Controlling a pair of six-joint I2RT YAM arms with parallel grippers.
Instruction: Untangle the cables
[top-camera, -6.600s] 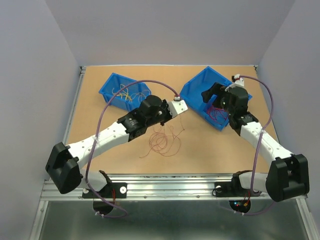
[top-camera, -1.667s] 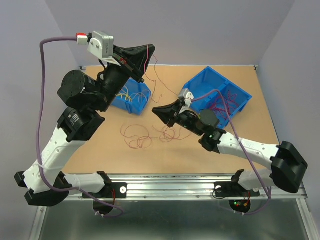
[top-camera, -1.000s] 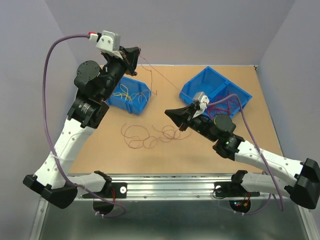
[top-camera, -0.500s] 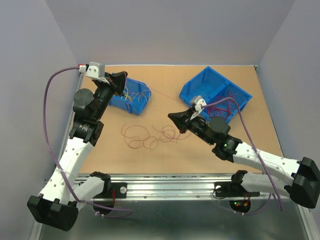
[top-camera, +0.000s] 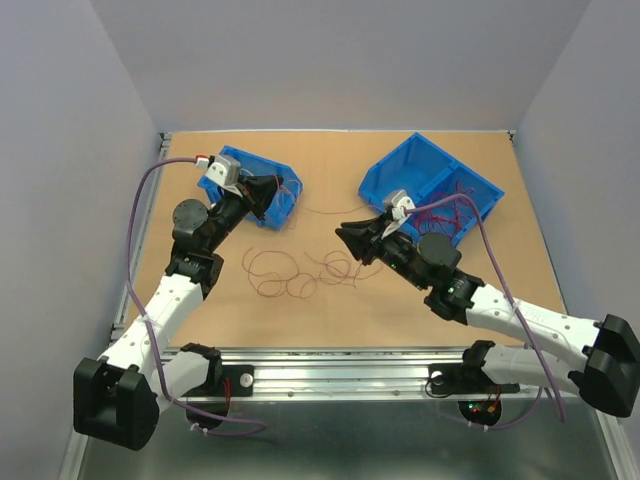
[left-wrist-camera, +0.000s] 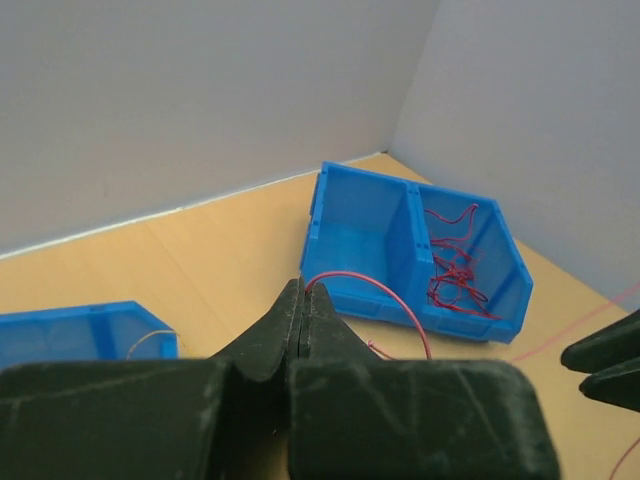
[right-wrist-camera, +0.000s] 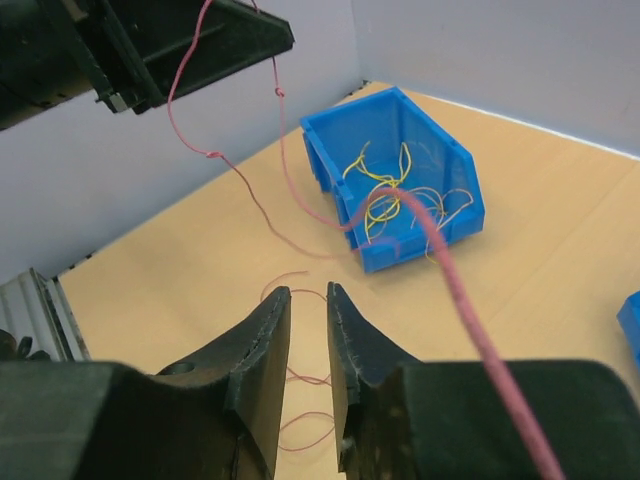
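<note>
Top view: left gripper (top-camera: 276, 190) at small blue bin (top-camera: 288, 206); dark red cable loops (top-camera: 300, 284) on table (top-camera: 330, 160) between arms.
Left wrist: jaws clenched, pinching red cable (left-wrist-camera: 350, 274).
Right wrist: right gripper (right-wrist-camera: 308, 292) slightly parted, nothing between; yellow cables (right-wrist-camera: 400, 195) in bin.

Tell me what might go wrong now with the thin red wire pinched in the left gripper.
1. The thin red wire held by the left gripper trails past the right gripper; it may snag there if either arm moves.
2. Released here, it could fall among the yellow wires in the small blue bin, mixing the colours.
</note>
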